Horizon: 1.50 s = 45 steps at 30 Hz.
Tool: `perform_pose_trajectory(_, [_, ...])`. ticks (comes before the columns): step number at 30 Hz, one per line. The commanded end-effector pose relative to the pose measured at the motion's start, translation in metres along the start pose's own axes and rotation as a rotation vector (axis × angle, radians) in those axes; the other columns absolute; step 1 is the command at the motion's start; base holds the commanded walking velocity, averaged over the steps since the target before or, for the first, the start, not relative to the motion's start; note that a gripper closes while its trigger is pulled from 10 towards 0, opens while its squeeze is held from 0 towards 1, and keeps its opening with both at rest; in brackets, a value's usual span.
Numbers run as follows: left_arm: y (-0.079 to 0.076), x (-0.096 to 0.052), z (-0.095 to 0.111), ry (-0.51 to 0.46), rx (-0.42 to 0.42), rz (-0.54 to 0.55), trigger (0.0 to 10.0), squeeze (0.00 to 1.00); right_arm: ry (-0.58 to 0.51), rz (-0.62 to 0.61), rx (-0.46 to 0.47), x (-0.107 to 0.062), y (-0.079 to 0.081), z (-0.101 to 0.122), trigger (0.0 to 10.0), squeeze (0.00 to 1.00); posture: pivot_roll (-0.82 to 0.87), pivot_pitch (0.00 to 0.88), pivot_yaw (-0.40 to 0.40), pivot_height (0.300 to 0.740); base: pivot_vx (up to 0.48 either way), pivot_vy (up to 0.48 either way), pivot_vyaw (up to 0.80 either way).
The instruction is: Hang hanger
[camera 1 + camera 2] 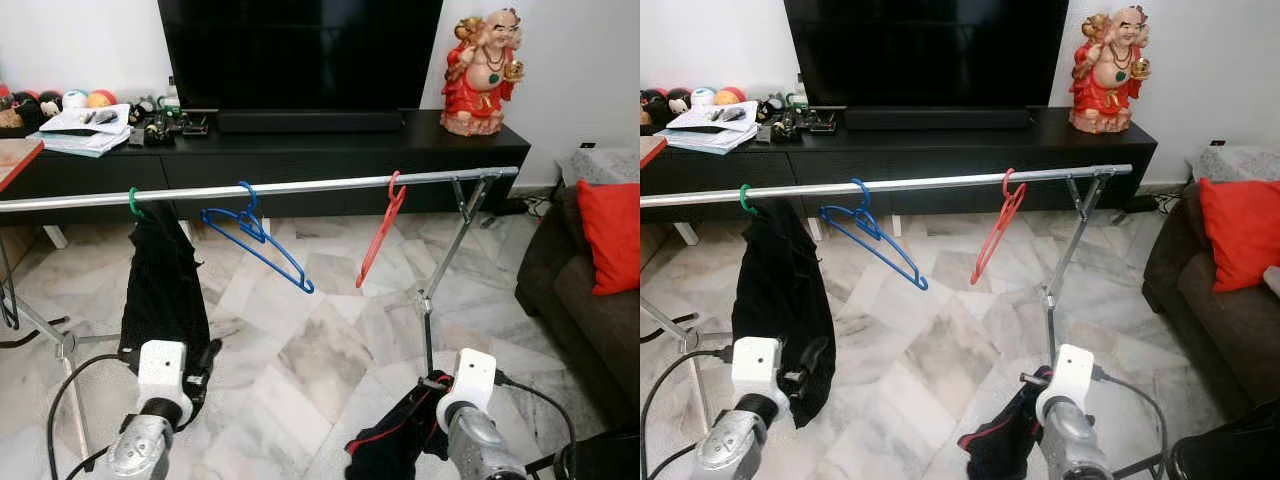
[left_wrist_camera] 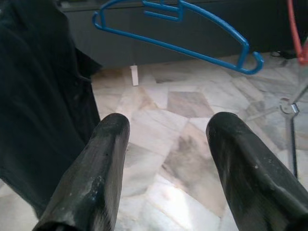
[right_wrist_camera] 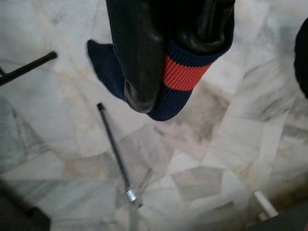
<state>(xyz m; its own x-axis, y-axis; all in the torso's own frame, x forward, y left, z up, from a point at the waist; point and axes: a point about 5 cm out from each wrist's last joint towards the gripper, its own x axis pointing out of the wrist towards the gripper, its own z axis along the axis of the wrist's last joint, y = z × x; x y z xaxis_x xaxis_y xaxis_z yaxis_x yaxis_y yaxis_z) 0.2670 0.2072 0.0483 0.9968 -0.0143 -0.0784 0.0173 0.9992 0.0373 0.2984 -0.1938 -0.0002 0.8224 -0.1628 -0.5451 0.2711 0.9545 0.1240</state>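
Note:
A silver clothes rail runs across the room in front of me. On it hang a green hanger carrying a black garment, an empty blue hanger and an empty red hanger. My right gripper, low on the right, is shut on a navy garment with a red stripe, which droops toward the floor. My left gripper is open and empty, low beside the black garment and below the blue hanger.
The rail's right leg stands just ahead of my right arm. Behind the rail is a black TV cabinet with a red figurine. A dark sofa with a red cushion is on the right. Marble floor lies below.

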Motion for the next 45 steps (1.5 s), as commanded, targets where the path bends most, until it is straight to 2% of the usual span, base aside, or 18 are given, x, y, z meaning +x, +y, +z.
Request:
perform_pose_trajectory(1, [-0.003,-0.003,-0.001,0.013,0.018,-0.008,10.0,0.0,-0.04,-0.004,0.02,0.001,-0.003,0.008,10.0,0.0,0.17,0.0,-0.044,0.74,0.0,0.0,0.0])
perform_pose_trajectory(4, [-0.006,-0.01,-0.003,0.021,0.038,-0.018,10.0,0.0,-0.07,-0.015,0.028,0.0,-0.008,0.007,10.0,0.0,0.18,0.0,-0.05,0.74,0.0,0.0,0.0])
perform_pose_trajectory(7, [-0.003,-0.016,-0.003,0.024,0.048,-0.009,10.0,0.0,-0.079,-0.033,0.047,-0.002,-0.014,0.003,10.0,0.0,0.15,0.0,-0.026,0.74,0.0,0.0,0.0])
perform_pose_trajectory(8, [-0.002,-0.017,-0.003,0.026,0.046,-0.006,10.0,0.0,-0.08,-0.046,0.046,-0.003,-0.018,0.001,10.0,0.0,0.15,0.0,-0.021,0.74,0.0,0.0,0.0])
perform_pose_trajectory(9, [-0.001,-0.018,-0.003,0.033,0.052,-0.01,10.0,0.0,-0.073,-0.084,0.067,-0.005,-0.031,-0.004,10.0,0.0,0.15,0.0,-0.008,0.74,0.0,0.0,0.0])
perform_pose_trajectory(12, [0.0,-0.02,-0.002,0.04,0.064,-0.02,10.0,0.0,-0.059,-0.122,0.084,-0.007,-0.042,-0.011,10.0,0.0,0.14,0.0,0.0,0.74,0.0,0.0,0.0])
perform_pose_trajectory(13, [0.001,-0.025,-0.003,0.048,0.064,-0.033,10.0,0.0,-0.036,-0.135,0.096,-0.011,-0.047,-0.023,10.0,0.0,0.14,0.0,0.004,0.74,0.0,0.0,0.0])
perform_pose_trajectory(14, [0.001,-0.025,-0.003,0.048,0.064,-0.033,10.0,0.0,-0.036,-0.135,0.096,-0.011,-0.047,-0.023,10.0,0.0,0.14,0.0,0.004,0.74,0.0,0.0,0.0])
perform_pose_trajectory(15, [0.003,-0.031,-0.004,0.061,0.079,-0.042,10.0,0.0,0.0,-0.141,0.092,-0.016,-0.049,-0.037,10.0,0.0,0.14,0.0,0.02,0.74,0.0,0.0,0.0])
perform_pose_trajectory(18, [0.003,-0.038,-0.002,0.064,0.043,-0.032,10.0,0.0,0.068,-0.147,0.048,-0.023,-0.052,-0.059,10.0,0.0,0.15,0.0,0.03,0.74,0.0,0.0,0.0])
perform_pose_trajectory(19, [0.003,-0.042,-0.005,0.076,0.057,-0.041,10.0,0.0,0.097,-0.154,0.037,-0.026,-0.054,-0.068,10.0,0.0,0.15,0.0,0.037,0.74,0.0,0.0,0.0])
perform_pose_trajectory(23, [0.001,-0.046,-0.006,0.086,0.08,-0.046,10.0,0.0,0.148,-0.19,0.045,-0.033,-0.063,-0.082,10.0,0.0,0.18,0.0,0.035,0.74,0.0,0.0,0.0])
perform_pose_trajectory(26, [0.001,-0.044,-0.002,0.08,0.113,-0.065,10.0,0.0,0.152,-0.197,0.053,-0.034,-0.066,-0.083,10.0,0.0,0.21,0.0,0.012,0.74,0.0,0.0,0.0])
perform_pose_trajectory(33, [0.009,-0.041,0.006,0.048,0.108,-0.019,10.0,0.0,0.204,-0.183,0.013,-0.036,-0.067,-0.089,10.0,0.0,0.25,0.0,-0.024,0.74,0.07,0.0,0.0])
perform_pose_trajectory(37, [0.012,-0.044,0.007,0.054,0.123,-0.016,10.0,0.0,0.249,-0.204,0.007,-0.04,-0.069,-0.099,10.0,0.0,0.25,0.0,-0.01,0.74,0.255,0.0,0.0])
perform_pose_trajectory(38, [0.015,-0.045,0.007,0.059,0.127,-0.016,10.0,0.0,0.257,-0.208,0.016,-0.042,-0.068,-0.102,10.0,0.0,0.23,0.0,0.025,0.74,0.27,0.0,0.0])
perform_pose_trajectory(40, [0.018,-0.045,0.007,0.068,0.136,-0.022,10.0,0.0,0.267,-0.215,0.026,-0.044,-0.069,-0.106,10.0,0.0,0.23,0.0,0.039,0.74,0.274,0.0,0.0])
perform_pose_trajectory(45, [0.016,-0.047,0.006,0.082,0.145,-0.057,10.0,0.0,0.275,-0.242,0.047,-0.05,-0.075,-0.114,10.0,0.0,0.21,0.0,0.072,0.74,0.28,0.0,0.0])
